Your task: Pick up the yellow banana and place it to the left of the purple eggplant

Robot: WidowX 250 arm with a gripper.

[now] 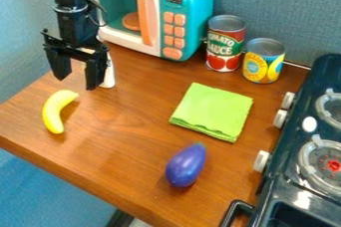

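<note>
Evidently released, the pincer (pixel 77 81) hangs near the banana (pixel 55 112), spread apart, which leaves grasping room between its fingers (pixel 94 73).

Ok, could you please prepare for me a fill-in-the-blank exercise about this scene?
The gripper hangs near a yellow, curved ____.
The folded cloth is coloured ____.
Behind the cloth stand ____ cans.
The eggplant is coloured ____.

Missing words: banana; green; two; purple.
</note>
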